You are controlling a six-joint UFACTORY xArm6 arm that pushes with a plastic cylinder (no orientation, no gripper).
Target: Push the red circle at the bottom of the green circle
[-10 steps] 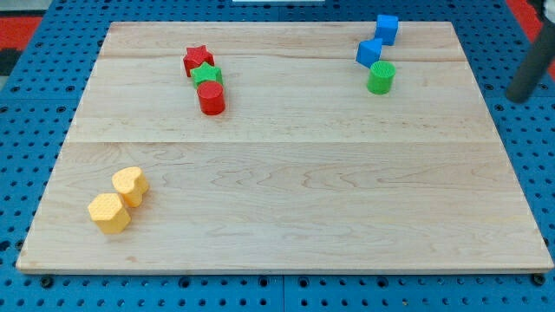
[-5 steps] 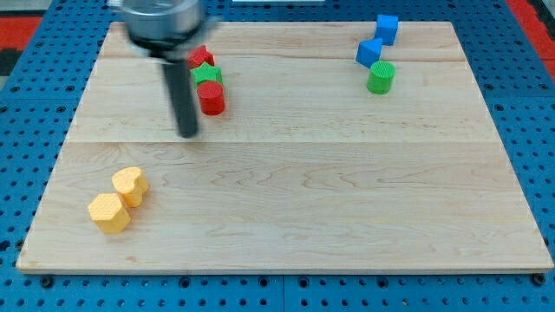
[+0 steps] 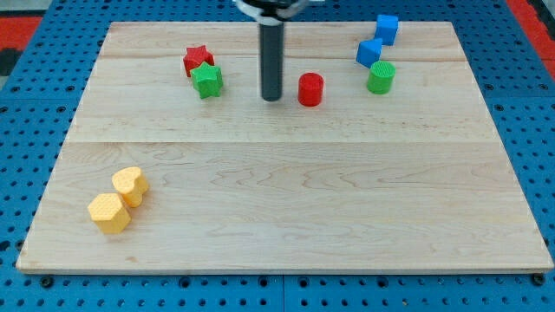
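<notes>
Red circle [image 3: 310, 89] sits just right of my tip [image 3: 272, 97], well short of the green circle [image 3: 381, 77]. No hand here, only a rod holding nothing. Off-centre pushing could roll it past.

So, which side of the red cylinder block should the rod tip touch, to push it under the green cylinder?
Probably its left face, slightly upper: the red cylinder block sits left of the green cylinder. My tip is already at the block's left, apart.

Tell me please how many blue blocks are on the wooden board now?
2. One blue cube-shaped block sits near the board's top edge at the view's right. The other blue block lies just below and left of it, above the green cylinder block. None seems hidden.
</notes>
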